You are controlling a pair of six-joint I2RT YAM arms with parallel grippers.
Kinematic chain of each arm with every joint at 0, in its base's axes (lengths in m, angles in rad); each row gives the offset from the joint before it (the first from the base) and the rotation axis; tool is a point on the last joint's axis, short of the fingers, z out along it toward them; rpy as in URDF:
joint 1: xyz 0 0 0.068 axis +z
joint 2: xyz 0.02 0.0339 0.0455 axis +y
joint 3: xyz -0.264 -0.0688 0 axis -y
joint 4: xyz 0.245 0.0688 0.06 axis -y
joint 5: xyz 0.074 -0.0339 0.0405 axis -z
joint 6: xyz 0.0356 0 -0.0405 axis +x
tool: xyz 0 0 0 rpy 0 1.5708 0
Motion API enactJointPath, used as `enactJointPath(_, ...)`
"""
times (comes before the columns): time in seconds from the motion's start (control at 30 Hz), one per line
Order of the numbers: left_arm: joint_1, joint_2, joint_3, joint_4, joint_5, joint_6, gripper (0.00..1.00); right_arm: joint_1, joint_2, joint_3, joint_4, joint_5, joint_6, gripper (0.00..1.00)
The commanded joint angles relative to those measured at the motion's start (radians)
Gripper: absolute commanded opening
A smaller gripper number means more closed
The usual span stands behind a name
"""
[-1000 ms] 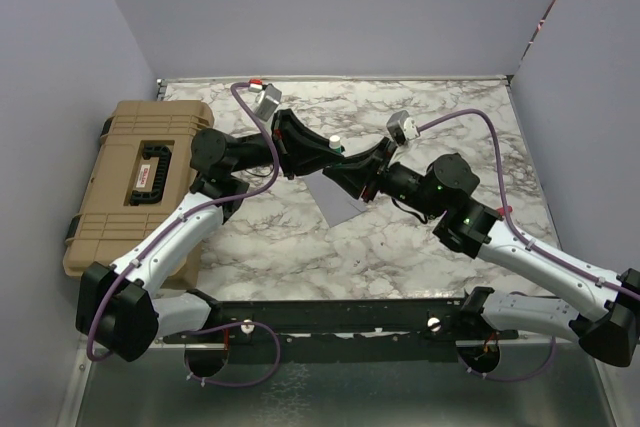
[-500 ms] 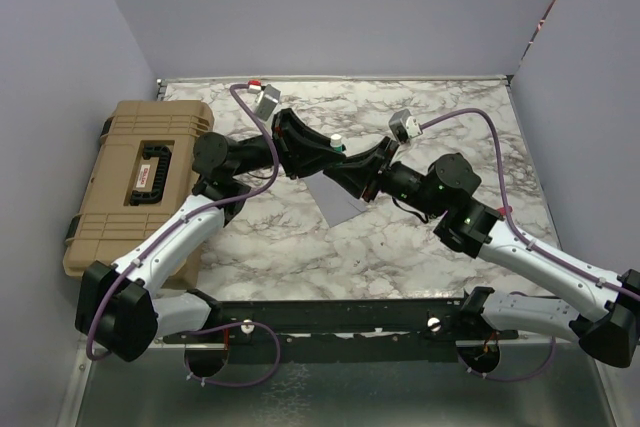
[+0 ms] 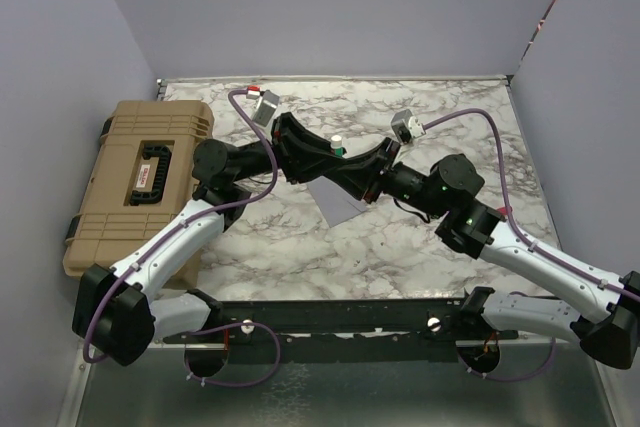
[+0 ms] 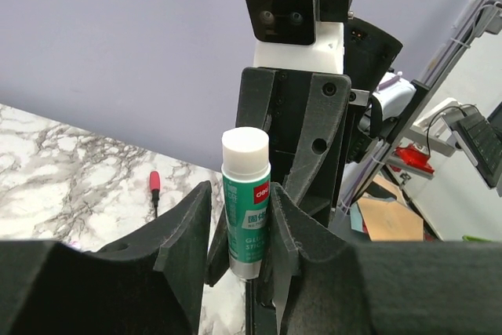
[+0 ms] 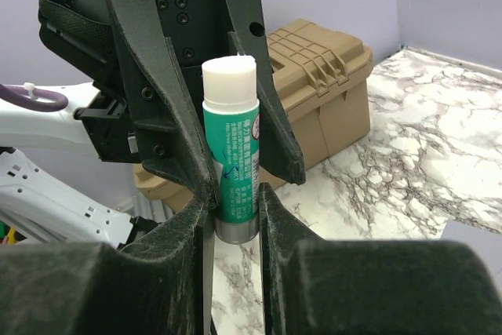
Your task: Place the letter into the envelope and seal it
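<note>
Right wrist: right pincer [image 5: 234, 208] clamps glue stick [image 5: 232, 154]; left pincer [image 4: 240, 202] apart around it.

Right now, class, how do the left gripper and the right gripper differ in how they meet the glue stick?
The right gripper pinches the lower end of the glue stick tight; the left gripper stands wider, with a gap beside the stick. The left gripper reaches in from the left of the table, the right gripper from its right. Both face each other around the same upright stick, with the envelope on the table beneath.
</note>
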Motion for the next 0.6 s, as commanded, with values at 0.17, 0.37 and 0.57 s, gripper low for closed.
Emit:
enactJointPath(0.17,-0.028,0.004,-0.034,-0.002,-0.031,0.023,0.00,0.003,-0.018,0.044,0.020,-0.021,0.007,0.12)
enactJointPath(0.37,-0.021,0.005,-0.054,-0.139,-0.205,0.101,0.00,0.002,-0.013,0.080,-0.289,0.228,-0.031,0.73)
enactJointPath(0.57,-0.017,-0.033,-0.036,-0.508,-0.612,0.279,0.00,0.003,-0.035,0.060,-0.542,0.543,0.024,0.77)
